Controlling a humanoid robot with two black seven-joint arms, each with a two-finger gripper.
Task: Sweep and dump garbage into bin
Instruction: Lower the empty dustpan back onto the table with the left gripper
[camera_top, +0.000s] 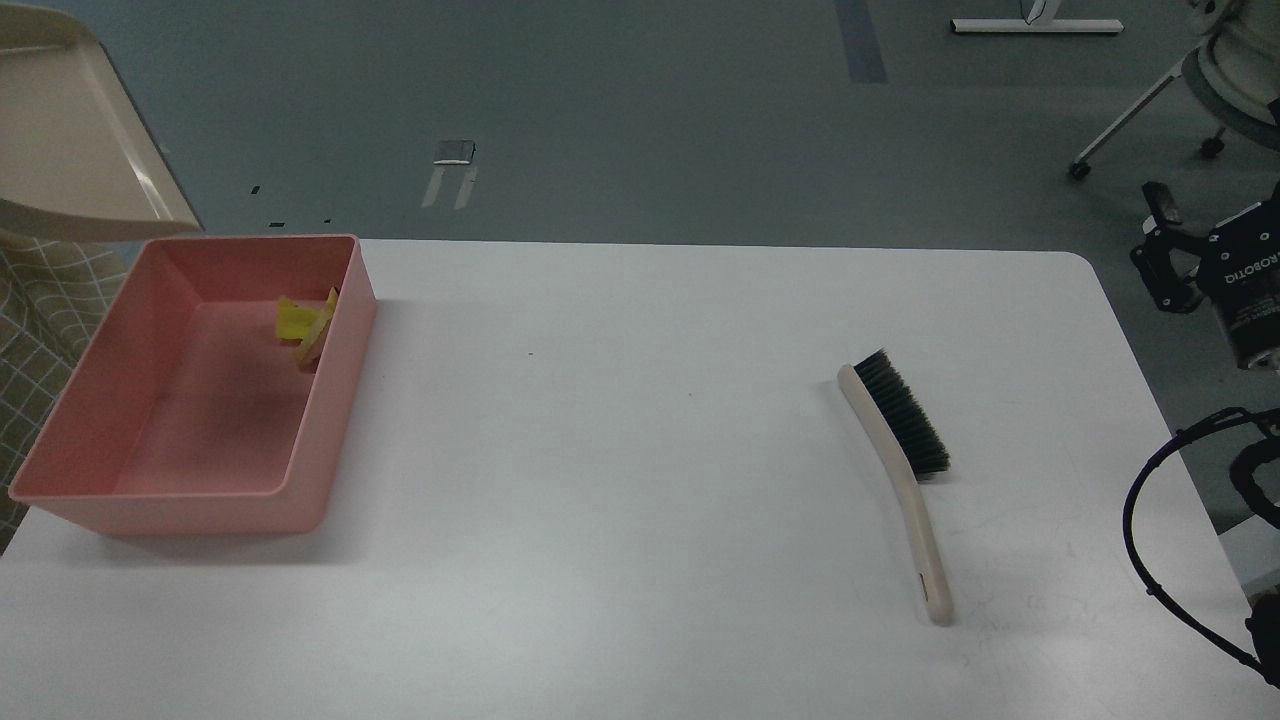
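The pink bin (330, 440) stands at the table's left end. The garbage lies inside it against the right wall near the far end: the yellow sponge piece (291, 319) and the pale wedge strip (318, 334), leaning together. The beige dustpan (75, 150) hangs empty, raised above and beyond the bin's far left corner. Its handle and my left gripper are out of view. My right gripper (1218, 170) is at the far right edge, above and off the table's right side. It is empty with its fingers spread, and only one finger (1165, 250) shows.
The beige brush with black bristles (905, 470) lies on the white table (620, 480) at the right. A black cable (1140, 540) loops by the right edge. An office chair base (1150, 110) stands on the floor at the back right.
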